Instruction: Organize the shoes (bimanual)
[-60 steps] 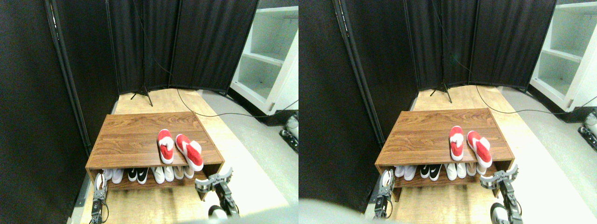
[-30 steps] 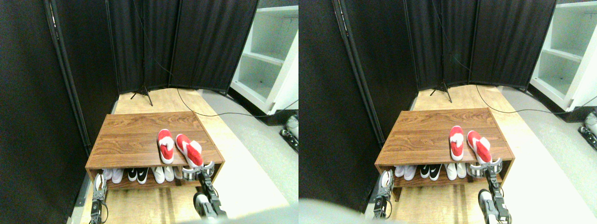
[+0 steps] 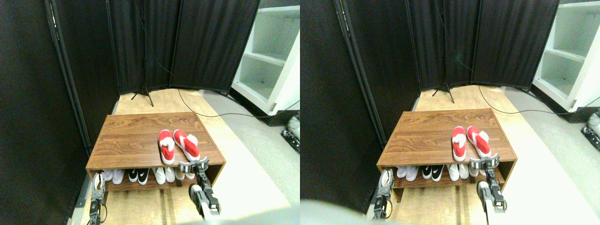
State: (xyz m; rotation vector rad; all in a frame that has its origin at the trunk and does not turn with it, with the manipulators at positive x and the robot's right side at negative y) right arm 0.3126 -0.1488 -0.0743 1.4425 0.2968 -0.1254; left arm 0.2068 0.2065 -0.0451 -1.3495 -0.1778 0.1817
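Two red shoes lie side by side on the wooden rack top (image 3: 131,136), toes pointing away from me. The left shoe (image 3: 166,146) and the right shoe (image 3: 186,144) are nearly parallel and close together. My right gripper (image 3: 193,165) stands open at the rack's front edge, its wide jaws right against the right shoe's heel. My left gripper (image 3: 97,186) hangs low by the rack's front left corner, away from both shoes.
A row of white and black-and-white shoes (image 3: 140,175) fills the rack's lower shelf. Black curtain panels (image 3: 84,56) close off the left and back. A white cabinet (image 3: 269,61) stands at the right, and a cable (image 3: 220,115) runs across the floor behind the rack.
My right gripper swung left and up to the right shoe's heel. That shoe slid back onto the rack top and straightened beside the left one. The left gripper barely moved.
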